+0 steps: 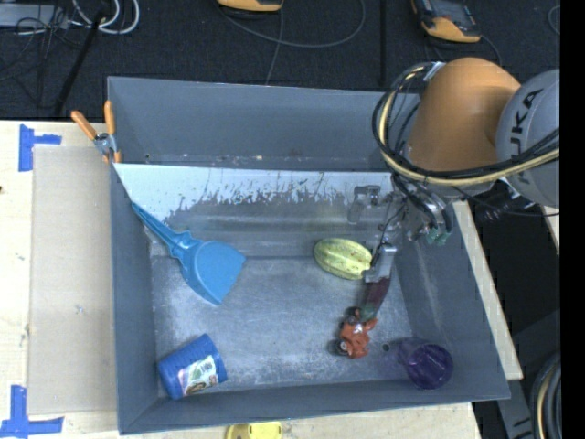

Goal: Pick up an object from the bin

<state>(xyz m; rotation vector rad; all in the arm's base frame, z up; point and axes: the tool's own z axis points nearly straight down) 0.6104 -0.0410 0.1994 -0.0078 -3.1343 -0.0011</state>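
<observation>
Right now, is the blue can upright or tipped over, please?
Tipped over: the blue can lies on its side in the lower-left corner.

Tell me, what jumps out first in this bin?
The arm's big orange cover at the upper right grabs the eye first, its end effector hanging beside a yellow-green ribbed toy right of middle in the bin. Then the bright blue scoop on the left and a blue can lying in the near left corner.

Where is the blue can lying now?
In the camera view, the blue can lies in the lower left corner of the bin, just below the blue scoop.
</observation>
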